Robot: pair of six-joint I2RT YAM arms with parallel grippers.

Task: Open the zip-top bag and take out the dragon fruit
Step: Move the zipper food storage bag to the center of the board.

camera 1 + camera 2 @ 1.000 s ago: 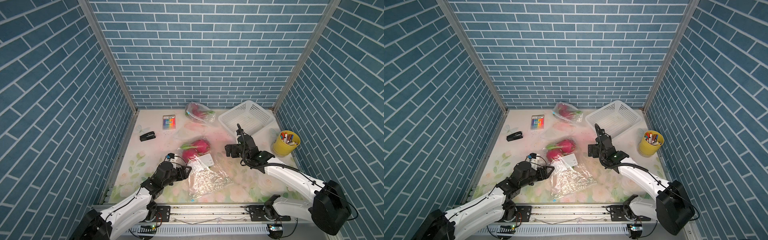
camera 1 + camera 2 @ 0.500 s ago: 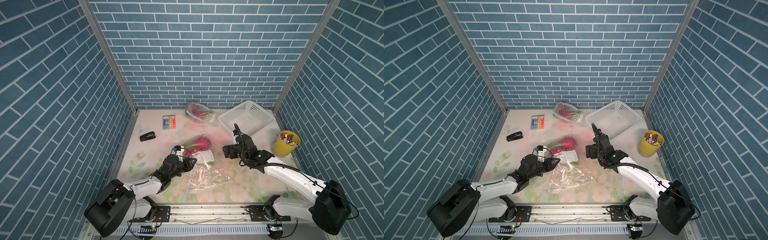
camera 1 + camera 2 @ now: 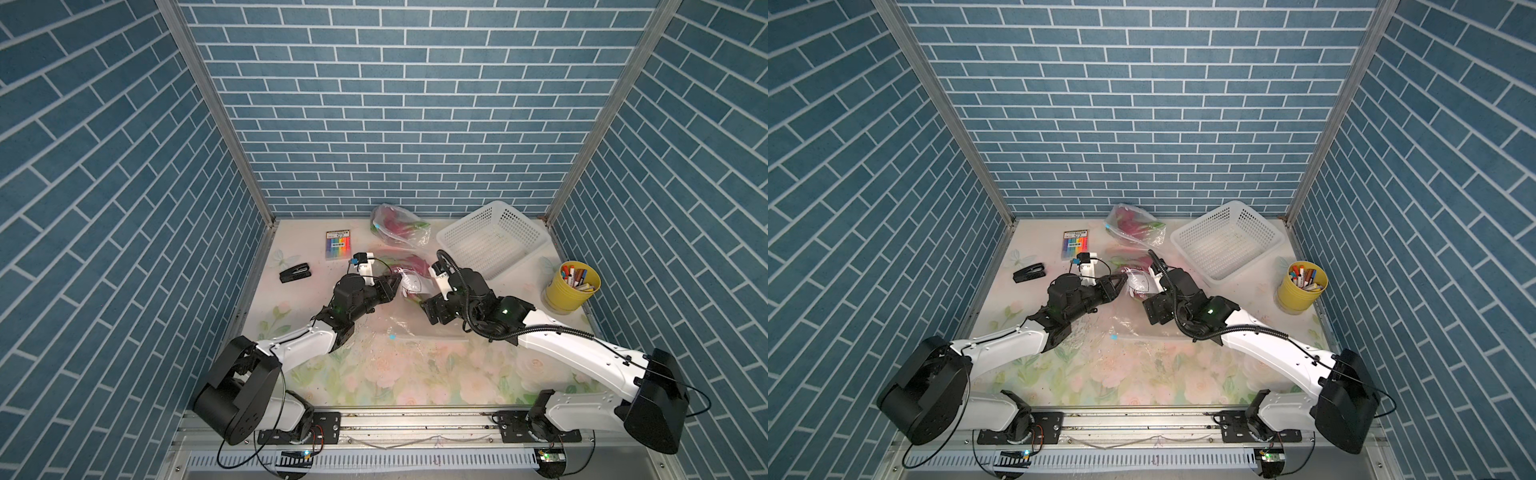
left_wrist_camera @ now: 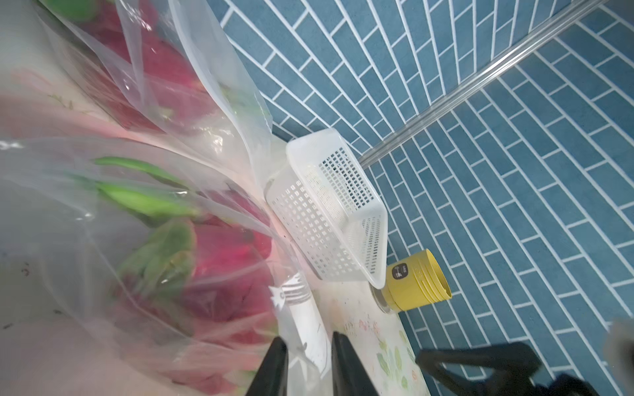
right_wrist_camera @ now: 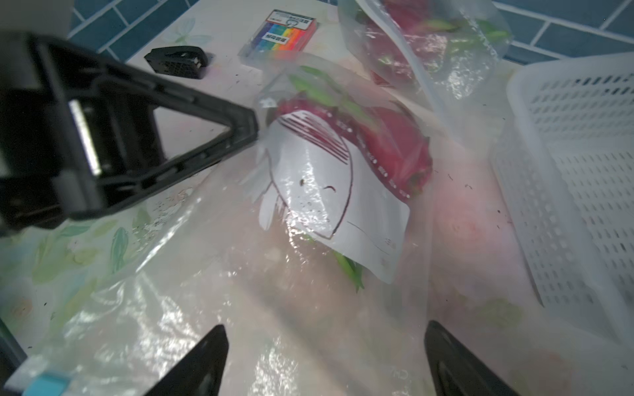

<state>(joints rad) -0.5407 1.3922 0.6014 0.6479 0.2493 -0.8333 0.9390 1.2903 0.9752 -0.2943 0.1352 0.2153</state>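
Observation:
The clear zip-top bag [image 3: 409, 284] with a white label lies mid-table, its flat end [image 5: 240, 291] stretching toward the front. Magenta dragon fruit [image 3: 417, 264] with green scales shows through the film, also in the wrist views as dragon fruit [image 4: 223, 271] and dragon fruit [image 5: 394, 144]. My left gripper [image 4: 307, 346] is shut on the bag's film beside the label, and in both top views the left gripper [image 3: 1121, 286] sits at the bag's left edge. My right gripper [image 5: 326, 339] stands open over the bag's flat part, nothing between its fingers; from above the right gripper [image 3: 430, 309] is just right of the label.
A second bag of fruit [image 3: 397, 224] lies at the back. A white basket [image 3: 492, 239] stands at the back right, with a yellow cup of markers [image 3: 571, 286] beside it. A marker pack [image 3: 337, 245] and a black stapler [image 3: 295, 272] lie at the back left.
My left gripper has pushed toward the back to the bag's label and closed on the film. The right gripper has swung left and up over the bag's flat part.

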